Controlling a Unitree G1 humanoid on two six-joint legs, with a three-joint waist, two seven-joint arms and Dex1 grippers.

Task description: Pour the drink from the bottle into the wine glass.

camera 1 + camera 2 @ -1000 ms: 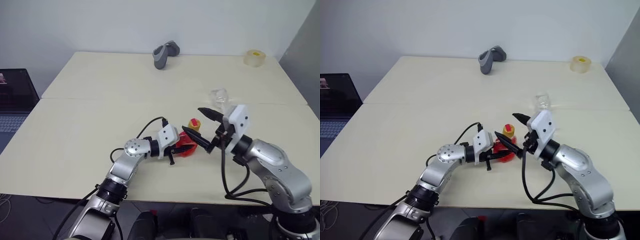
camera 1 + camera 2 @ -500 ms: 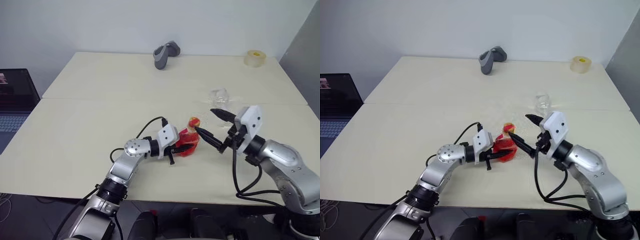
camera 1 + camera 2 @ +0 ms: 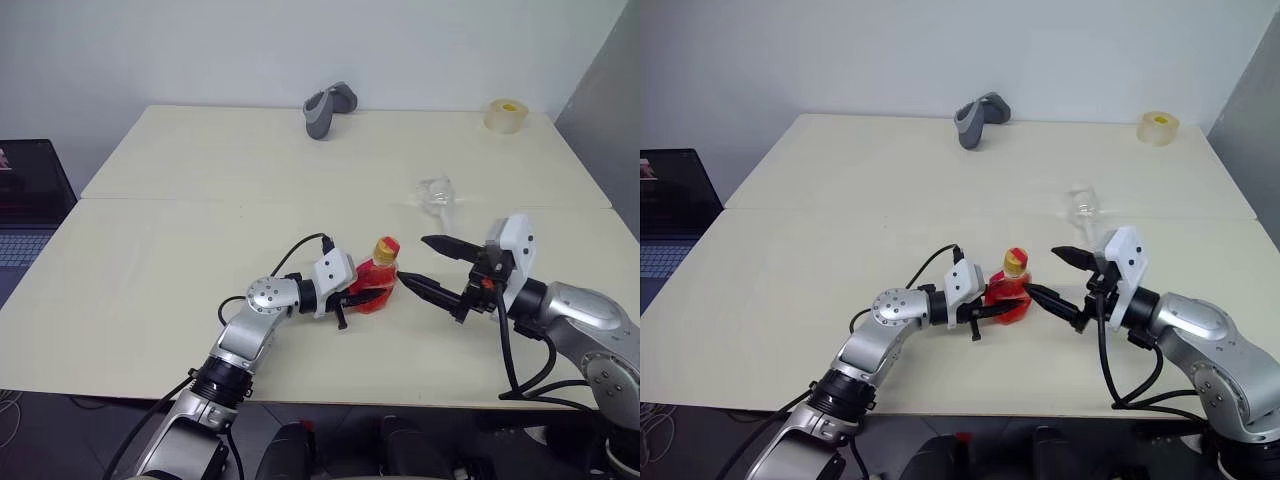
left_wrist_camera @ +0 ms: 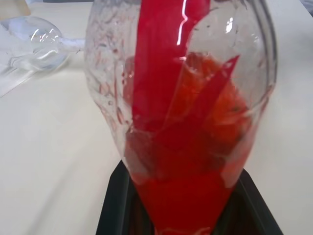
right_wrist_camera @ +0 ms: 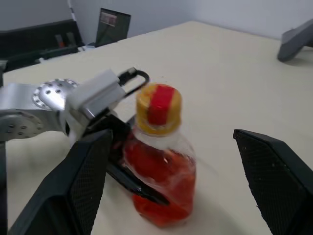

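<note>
The bottle (image 3: 377,284) stands on the table (image 3: 160,260) with the red drink (image 4: 190,161) in its lower part and its red-yellow cap (image 5: 158,108) on. My left gripper (image 3: 366,298) is shut on the bottle's lower body, its black fingers (image 4: 115,205) on either side. My right gripper (image 3: 414,260) is open, level with the bottle's top and just to its right, touching nothing. The wine glass (image 3: 436,192) appears to lie on its side behind the right gripper.
A grey object (image 3: 328,107) sits at the table's far edge and a roll of tape (image 3: 507,114) at the far right corner. A laptop (image 3: 30,205) stands off the table's left side. A seam (image 3: 200,199) crosses the tabletop.
My right gripper, whose open fingers stood around the bottle's cap, has drawn off to the right and rolled. The left gripper and bottle have stayed put.
</note>
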